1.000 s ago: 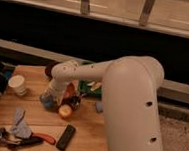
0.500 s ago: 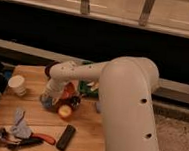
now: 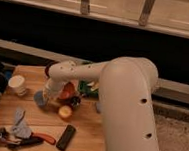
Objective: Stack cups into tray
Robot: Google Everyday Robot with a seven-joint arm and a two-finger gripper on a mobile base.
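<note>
Over the wooden table [image 3: 89, 125], left of the orange bowl [image 3: 68, 91], the gripper [image 3: 46, 96] sits clamped on the light-blue cup [image 3: 38, 99], white cup [image 3: 17, 84] nearby, green tray [image 3: 89, 88] behind.

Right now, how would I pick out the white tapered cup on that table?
Start at the wooden table, then go to its left edge, left of the robot's claw, which sits shut at the small light-blue cup. The white tapered cup stands upright there by itself, paler and larger than the blue one.

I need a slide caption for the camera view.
Gripper, shut, at the light-blue cup beside the orange bowl, over the table.
</note>
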